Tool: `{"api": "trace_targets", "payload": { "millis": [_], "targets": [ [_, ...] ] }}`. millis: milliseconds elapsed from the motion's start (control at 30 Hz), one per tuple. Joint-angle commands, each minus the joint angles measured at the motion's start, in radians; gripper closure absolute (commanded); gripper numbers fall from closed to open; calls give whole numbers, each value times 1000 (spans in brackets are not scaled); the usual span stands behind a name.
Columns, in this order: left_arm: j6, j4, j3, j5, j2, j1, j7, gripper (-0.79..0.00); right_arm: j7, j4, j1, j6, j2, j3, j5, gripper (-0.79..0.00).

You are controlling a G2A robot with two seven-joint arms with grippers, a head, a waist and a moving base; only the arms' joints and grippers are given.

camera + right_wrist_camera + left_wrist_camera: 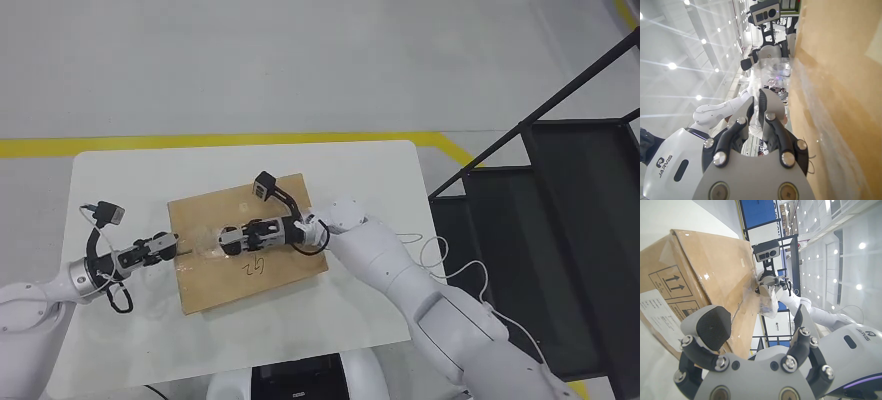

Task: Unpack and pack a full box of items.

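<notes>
- Counter (120,180): white; one cardboard box (215,285) lies on it about mid-surface, turned at a slight angle to the counter's edges.
- Left tool (172,242): at the box's left edge, level with the seam along the top. Fingers spread wide, nothing between them. Left wrist view: the left tool (757,321) sits at the near top edge of the box (715,266); contact with the cardboard cannot be told.
- Box: flaps down, closed. A hand-drawn mark is on the top face, and a white label and printed arrows are on the side wall facing the left tool.
- Clear tape (210,243): a crumpled strip, raised off the top seam between the two tools. One end is still on the cardboard (838,75).
- Right tool (225,240): over the middle of the box top, just right of the left tool. Fingers clenched on the clear tape (772,70), pads nearly together. Right wrist view: right tool (756,100) beside the box face. From the left wrist, the right tool (768,289) carries the wad of tape (769,303).
</notes>
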Motion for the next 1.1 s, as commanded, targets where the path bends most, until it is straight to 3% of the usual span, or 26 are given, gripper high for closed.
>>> {"api": "trace_targets", "payload": {
  "millis": [0, 267, 467, 867, 1067],
  "targets": [
    [2, 0, -1, 0, -1, -1, 0, -785, -4, -27, -4, -4, 4, 4, 0, -785],
    [-3, 1, -14, -17, -4, -1, 12, -785, -32, -183, -22, -32, 38, 23, -83, -785],
    [-9, 4, -66, -79, -3, 17, 34, -785, -68, -286, -35, -68, 55, 12, -152, -785],
    [-16, -17, -169, -176, 2, 56, -11, -785, -139, -301, 2, -139, 35, -50, -139, -785],
    [-9, -39, -173, -190, -1, 67, -35, -785, -121, -270, 14, -121, 68, 15, -193, -785]
  ]
}}
